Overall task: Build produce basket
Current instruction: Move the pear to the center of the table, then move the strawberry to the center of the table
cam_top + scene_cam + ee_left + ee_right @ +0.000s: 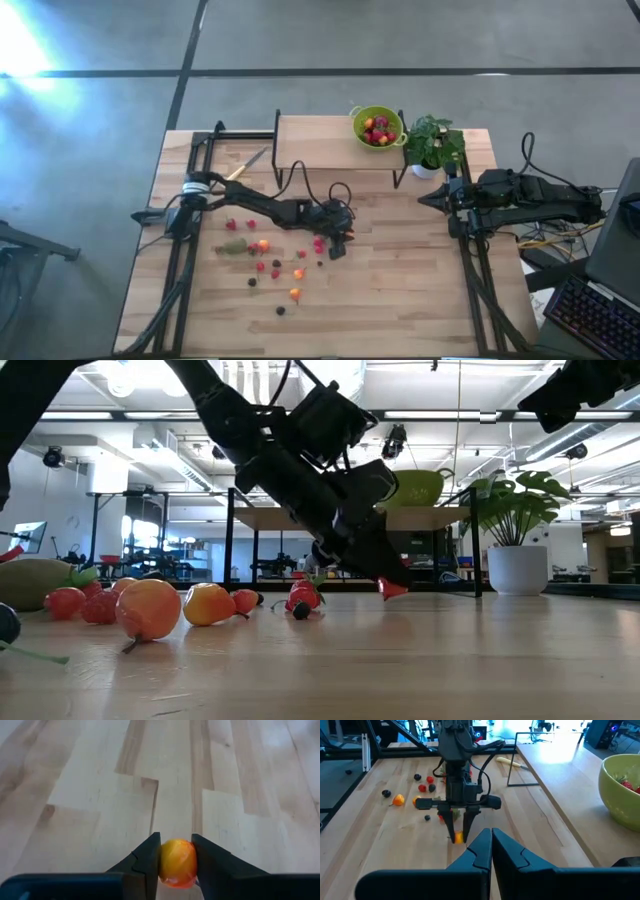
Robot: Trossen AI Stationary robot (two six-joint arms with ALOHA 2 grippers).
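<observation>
A pale wooden plank table (400,270) is carrying a round lime-green produce basket (377,126) on its raised back shelf. The left gripper (176,862) is pinching a glossy orange fruit (177,862) mid-table (other produce (262,262) lying scattered nearby). The right gripper (491,842) is waiting, fingers pressed together.

My overhead camera looks straight down on the whole counter (400,270); the low one sits at counter level facing the room. Each wrist camera peers past its own claw — the right also frames the left claw (458,836).
</observation>
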